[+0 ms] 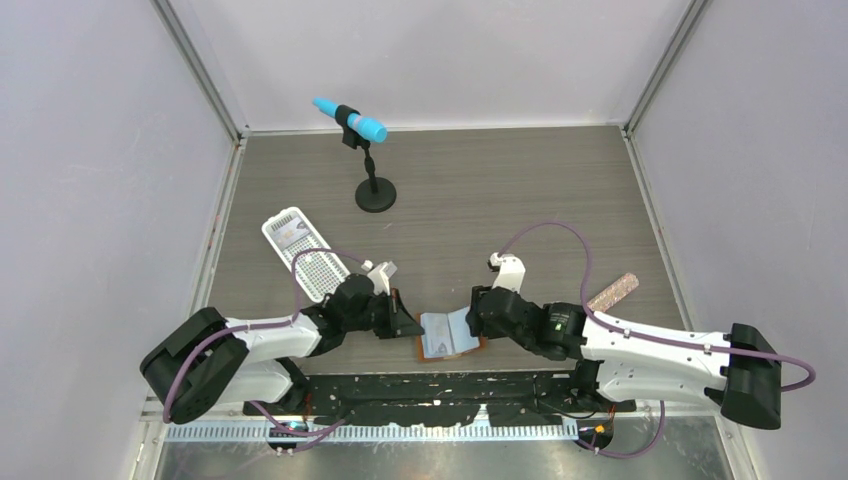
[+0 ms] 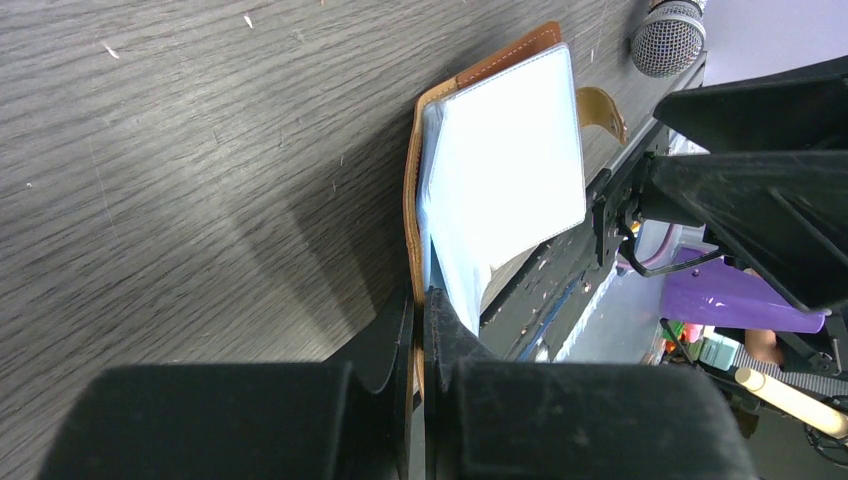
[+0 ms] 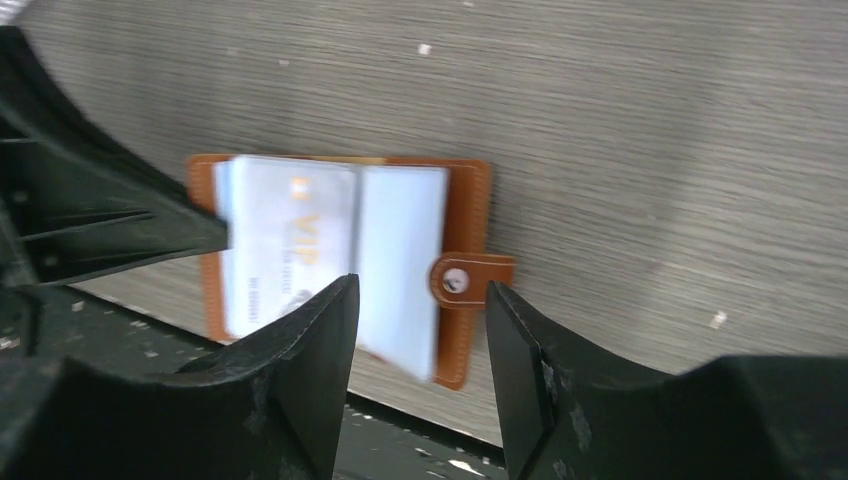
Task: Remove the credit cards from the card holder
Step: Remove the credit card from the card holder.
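The card holder (image 1: pixel 450 336) lies open at the near edge of the table (image 1: pixel 480 200), between the arms. The left pincer (image 2: pixel 420 305) is pressed together on its left leather edge, anchoring it. The right pincer (image 3: pixel 420 300) hangs spread above the pockets. It should pinch only the exposed credit card (image 3: pixel 290 245) and slide it out in line with its pocket, not lift it.

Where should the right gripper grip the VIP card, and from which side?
Probably the edge of the VIP card nearest the fold, coming from the snap tab side: the left gripper clamps the card holder at the opposite edge, and the pale leaves stand lifted off the leather.
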